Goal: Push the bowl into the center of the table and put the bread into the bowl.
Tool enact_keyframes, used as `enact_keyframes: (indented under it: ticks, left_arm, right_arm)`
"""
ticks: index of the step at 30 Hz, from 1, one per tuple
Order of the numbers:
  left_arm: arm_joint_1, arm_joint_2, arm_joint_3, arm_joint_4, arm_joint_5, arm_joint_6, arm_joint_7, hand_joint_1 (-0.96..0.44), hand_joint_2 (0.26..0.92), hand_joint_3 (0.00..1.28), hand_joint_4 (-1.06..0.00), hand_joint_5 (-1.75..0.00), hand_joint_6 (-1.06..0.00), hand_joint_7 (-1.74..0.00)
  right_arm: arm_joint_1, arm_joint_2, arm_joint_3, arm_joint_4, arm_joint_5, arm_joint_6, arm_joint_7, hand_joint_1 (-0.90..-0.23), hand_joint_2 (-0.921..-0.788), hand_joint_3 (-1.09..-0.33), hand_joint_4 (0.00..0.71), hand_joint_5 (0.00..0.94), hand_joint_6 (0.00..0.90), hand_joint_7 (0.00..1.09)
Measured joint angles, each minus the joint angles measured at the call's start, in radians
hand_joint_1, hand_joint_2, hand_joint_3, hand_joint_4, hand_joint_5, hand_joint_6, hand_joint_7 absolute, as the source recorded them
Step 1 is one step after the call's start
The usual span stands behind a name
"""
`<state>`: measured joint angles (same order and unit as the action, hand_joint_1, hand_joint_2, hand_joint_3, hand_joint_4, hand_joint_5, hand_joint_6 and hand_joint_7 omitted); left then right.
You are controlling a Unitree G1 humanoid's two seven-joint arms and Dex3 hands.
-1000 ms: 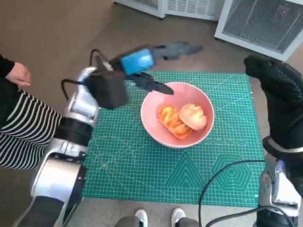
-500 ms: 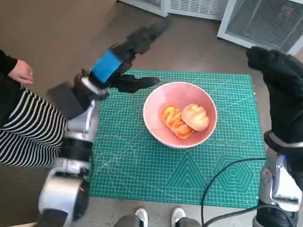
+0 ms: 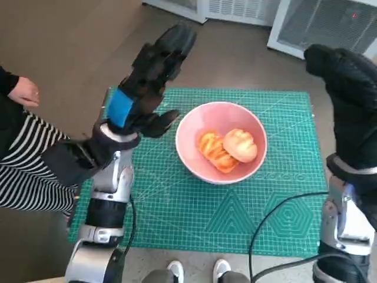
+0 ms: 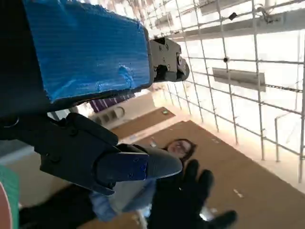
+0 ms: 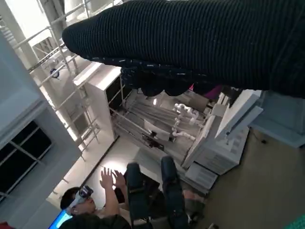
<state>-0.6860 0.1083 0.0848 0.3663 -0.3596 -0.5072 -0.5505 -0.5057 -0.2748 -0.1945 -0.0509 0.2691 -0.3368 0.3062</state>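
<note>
A pink bowl stands near the middle of the green cutting mat. In it lie a tan bread roll and an orange pastry. My left hand is raised above the mat's left part, left of the bowl, fingers spread and holding nothing. In the left wrist view its fingers point away from the table, and my gloved right hand shows beyond them. My right hand is lifted at the right edge of the mat, holding nothing; its glove spans the right wrist view.
A person in a striped garment sits at the left, one hand near the table. White appliances stand beyond the far edge. A black cable curves over the mat's near right. Feet show below the near edge.
My left hand has swung from over the bowl's far-left rim up and back to the left, its forearm now upright. The bowl, the bread and my right hand have stayed put.
</note>
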Motion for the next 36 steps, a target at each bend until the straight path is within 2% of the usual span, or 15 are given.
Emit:
enact_keyframes:
  ticks: [17, 23, 36]
  left_arm:
    - [0.026, -0.005, 0.007, -0.012, -0.003, 0.004, -0.004, -0.74, 0.921, 0.41, -0.06, -0.01, 0.0, -0.47]
    - [0.025, -0.005, 0.014, 0.012, 0.004, -0.034, -0.004, -0.75, 0.921, 0.4, -0.03, -0.01, 0.0, -0.38]
    - [0.025, -0.005, 0.017, 0.067, 0.013, -0.093, 0.001, -0.75, 0.921, 0.4, -0.03, -0.01, 0.0, -0.36]
  right_arm:
    - [-0.02, 0.003, 0.007, 0.025, 0.001, 0.004, 0.0, -0.69, -0.921, -0.652, 0.173, 0.005, 0.107, 0.44]
    - [-0.028, 0.003, 0.01, 0.041, 0.001, 0.004, 0.0, -0.687, -0.921, -0.654, 0.176, 0.005, 0.109, 0.44]
    - [-0.032, 0.002, 0.013, 0.053, -0.002, 0.003, 0.0, -0.689, -0.921, -0.655, 0.172, 0.003, 0.109, 0.44]
